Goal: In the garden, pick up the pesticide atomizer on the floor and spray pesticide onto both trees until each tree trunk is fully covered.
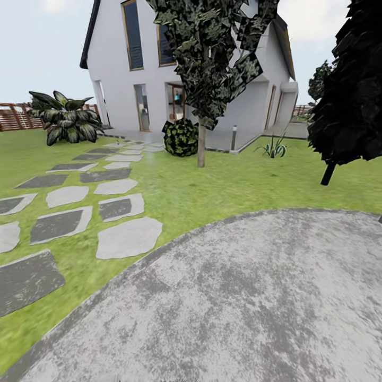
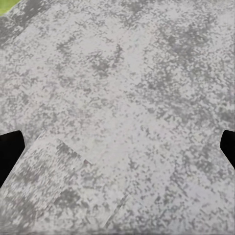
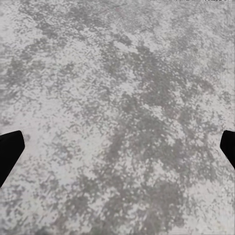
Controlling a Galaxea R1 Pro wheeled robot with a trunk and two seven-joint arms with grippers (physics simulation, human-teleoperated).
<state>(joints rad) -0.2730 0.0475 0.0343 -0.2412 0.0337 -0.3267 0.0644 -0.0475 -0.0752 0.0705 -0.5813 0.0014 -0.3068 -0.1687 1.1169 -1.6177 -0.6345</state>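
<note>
I stand on grey stone paving in the garden, with the green lawn ahead. One tree with a pale trunk and dark green jagged foliage rises from the grass in front of a white house. The atomizer and any pesticide mist are out of view. My left gripper hangs open over the mottled paving, its black fingertips far apart at the frame's sides. The right gripper is open in the same way, with nothing between its fingertips.
A black cypress-like tree with a thin dark stem leans in at the right. Stepping stones cross the lawn on the left towards the house. A palm-like plant, a round bush and the slat fence stand further back.
</note>
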